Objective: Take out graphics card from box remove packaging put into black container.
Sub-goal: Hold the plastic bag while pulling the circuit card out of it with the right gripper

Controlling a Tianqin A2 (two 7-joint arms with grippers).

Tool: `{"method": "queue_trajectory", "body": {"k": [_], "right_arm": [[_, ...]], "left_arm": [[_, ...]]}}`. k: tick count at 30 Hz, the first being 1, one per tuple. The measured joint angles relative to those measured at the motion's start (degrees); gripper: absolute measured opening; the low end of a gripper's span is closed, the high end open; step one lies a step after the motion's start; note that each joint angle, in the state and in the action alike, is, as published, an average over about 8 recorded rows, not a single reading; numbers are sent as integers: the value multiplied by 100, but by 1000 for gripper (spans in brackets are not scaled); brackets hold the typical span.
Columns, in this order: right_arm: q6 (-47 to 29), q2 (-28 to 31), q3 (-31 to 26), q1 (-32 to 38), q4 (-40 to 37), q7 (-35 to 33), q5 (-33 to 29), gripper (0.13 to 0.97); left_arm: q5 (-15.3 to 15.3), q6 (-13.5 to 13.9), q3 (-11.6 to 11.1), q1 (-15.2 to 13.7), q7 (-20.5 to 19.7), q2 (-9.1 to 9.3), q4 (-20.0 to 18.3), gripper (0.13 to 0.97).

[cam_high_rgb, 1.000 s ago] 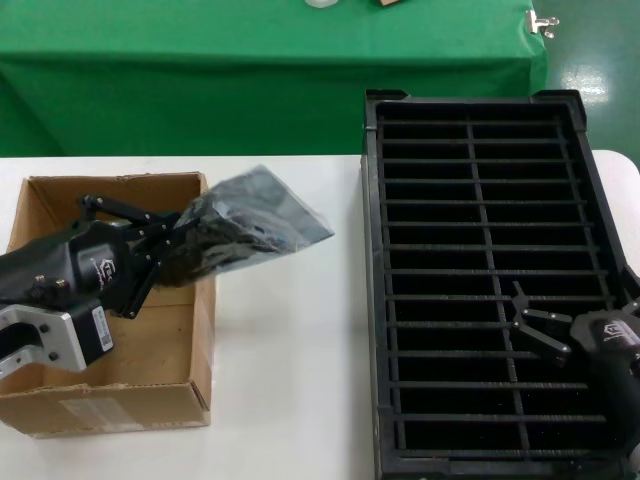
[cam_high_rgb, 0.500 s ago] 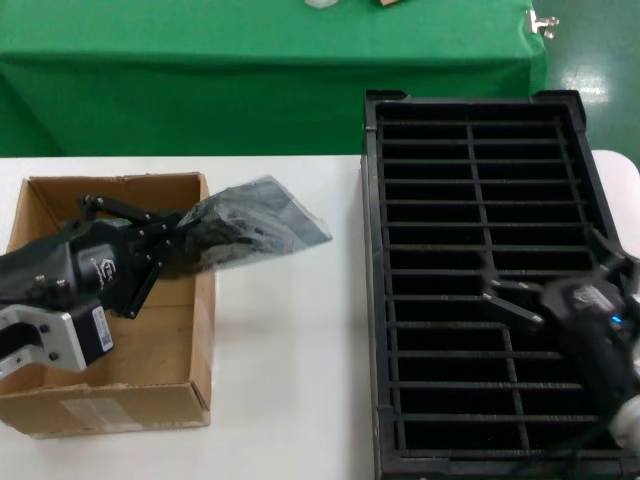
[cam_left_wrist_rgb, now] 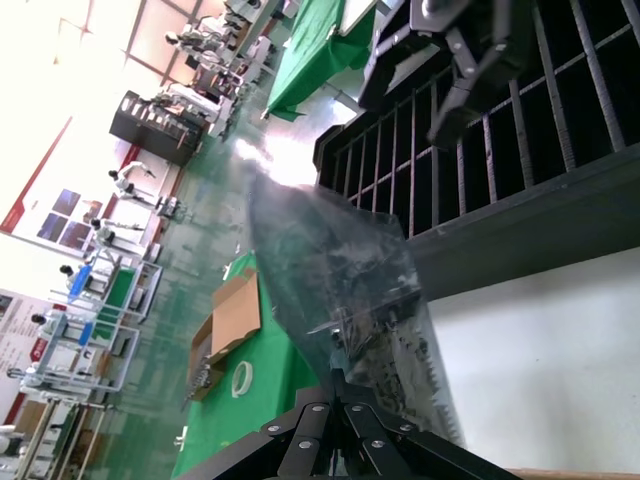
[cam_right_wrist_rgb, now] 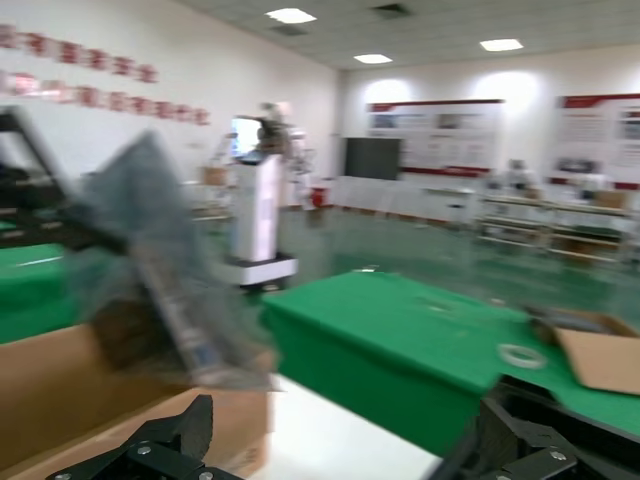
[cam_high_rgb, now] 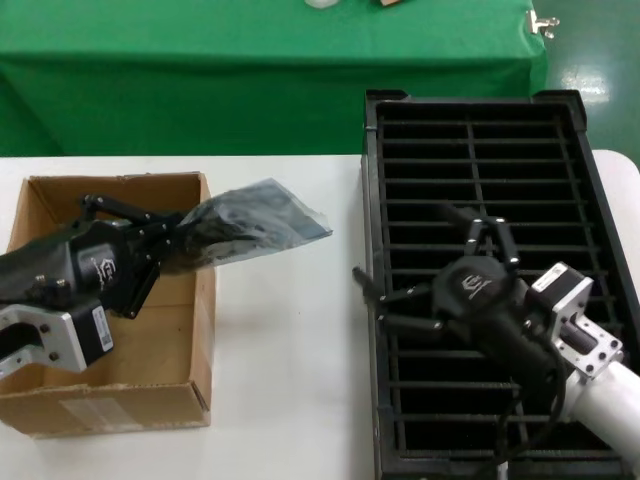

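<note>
**Bagged card lifted out of the box; unwrapping and slotting still to come**

Head view: the left tool (cam_high_rgb: 165, 243) is clamped on one end of the crinkly translucent grey-blue plastic bag (cam_high_rgb: 250, 230), holding it raised over the right wall of the brown corrugated cardboard box (cam_high_rgb: 110, 390) on the white surface (cam_high_rgb: 290, 400). The dark graphics card shows only as a shadow inside the bag. The right tool (cam_high_rgb: 400, 295), fingers apart, hangs over the left edge of the large black slotted plastic tray (cam_high_rgb: 480, 150), well apart from the bag. By my reading, step one is done; stripping the bag and placing the card remain.

Left wrist view: the bag (cam_left_wrist_rgb: 340, 280) runs out from the clamped fingers towards the tray (cam_left_wrist_rgb: 520, 130).

Right wrist view: the bag (cam_right_wrist_rgb: 160, 270) is off to the left, away from the spread fingers, not touched.
</note>
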Motion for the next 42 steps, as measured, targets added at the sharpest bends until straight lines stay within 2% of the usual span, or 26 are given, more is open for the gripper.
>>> {"method": "queue_trajectory", "body": {"k": [6,12,15,23,24,32,42], "right_arm": [[-819,165,-133,378,-360,-295,167,903],[-1279,158,-146,754,-699,-554,294,809],[-1358,124,-141,903,-792,-593,322,778],[-1399,-29,-157,1199,-1003,-642,331,588],[-1399,-47,-162,1222,-1026,-648,327,588],[-1426,-99,-223,1256,-1047,-647,292,377],[-1500,-13,-343,1075,-758,-574,229,230]], "left_arm": [[0,0,0,0,0,0,0,139],[0,0,0,0,0,0,0,139],[0,1,0,0,0,0,0,139],[0,1,-1,0,0,1,0,139],[0,1,-1,0,0,1,0,139],[0,1,-1,0,1,1,0,139],[0,1,-1,0,1,1,0,139]]}}
